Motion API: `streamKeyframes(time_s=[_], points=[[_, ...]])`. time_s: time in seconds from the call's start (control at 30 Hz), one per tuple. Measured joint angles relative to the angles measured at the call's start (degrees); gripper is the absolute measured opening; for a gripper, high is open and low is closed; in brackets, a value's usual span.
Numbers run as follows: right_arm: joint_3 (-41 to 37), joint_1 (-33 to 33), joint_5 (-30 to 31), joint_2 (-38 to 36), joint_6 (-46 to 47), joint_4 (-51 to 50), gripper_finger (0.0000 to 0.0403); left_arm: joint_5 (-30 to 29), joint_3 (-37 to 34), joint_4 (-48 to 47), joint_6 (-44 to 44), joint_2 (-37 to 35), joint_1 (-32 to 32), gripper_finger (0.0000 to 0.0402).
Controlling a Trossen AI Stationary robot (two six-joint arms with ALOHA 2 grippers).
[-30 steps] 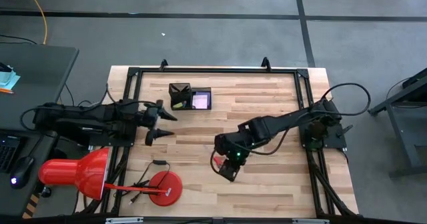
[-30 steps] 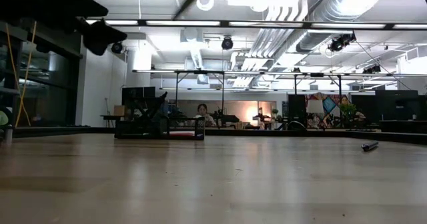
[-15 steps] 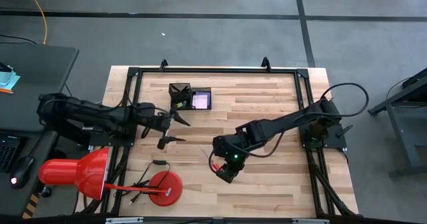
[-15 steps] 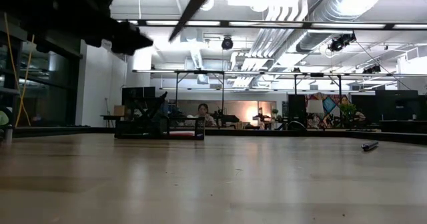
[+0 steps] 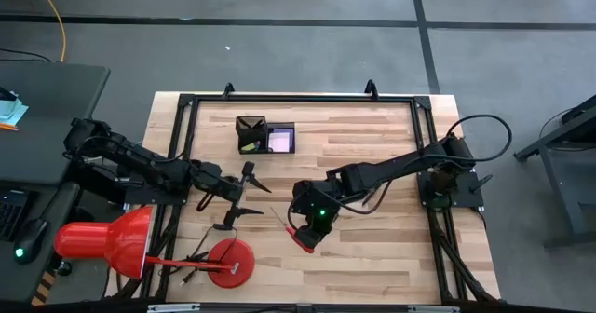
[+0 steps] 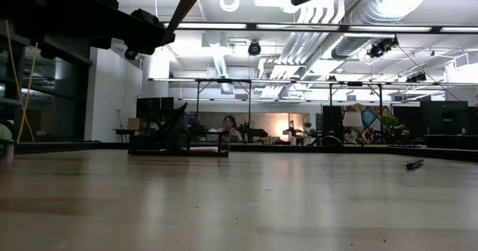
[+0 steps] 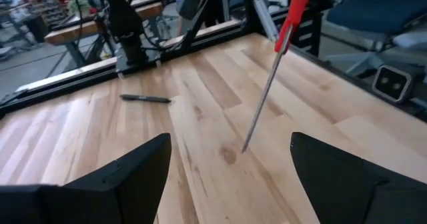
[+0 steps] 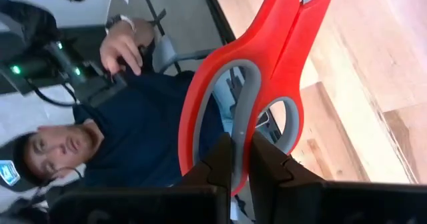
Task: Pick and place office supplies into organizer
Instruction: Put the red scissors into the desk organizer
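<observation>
Scissors [image 5: 287, 225] are hanging mid-table, red handles pinched in my right gripper [image 5: 304, 233]; I'm swinging my left gripper [image 5: 244, 193], fingers spread, closer toward their blade for a handover.

I am working in a big open robotics lab or workshop. Bare ducts [image 6: 373, 12] and strip lights are running overhead, more benches on black frames [image 6: 246, 105] are standing across the hall, and grey concrete flooring [image 5: 298, 43] is surrounding my framed wooden tabletop [image 5: 372, 257].
</observation>
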Motion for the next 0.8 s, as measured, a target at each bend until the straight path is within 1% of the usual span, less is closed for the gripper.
streamKeyframes(time_s=[0.1,0.27,0.4,0.5,0.7,0.8], points=[[0.0,-0.7,0.2,0.0,1.0,0.3,0.0011,-2.5,0.0,0.5,-0.1,1.2,-1.4,0.0294],[0.0,-1.7,0.3,0.0,0.9,0.5,0.0015,-3.4,0.0,3.0,-2.4,2.9,-2.6,0.0294],[0.0,-2.5,0.5,0.0,0.1,1.3,0.0015,-3.1,0.0,5.6,-4.0,4.8,-2.6,0.0294],[0.0,-3.0,0.5,0.0,-0.1,1.8,0.0014,-5.0,0.2,7.3,-4.6,6.8,-2.5,0.0294],[0.0,-3.4,0.5,0.0,0.1,1.8,0.0018,-8.2,3.2,7.5,-6.3,9.6,-2.5,0.0292],[0.0,-3.3,0.5,0.0,-0.2,1.8,0.0016,-8.2,4.4,6.5,-6.6,10.3,-2.5,0.0279]])
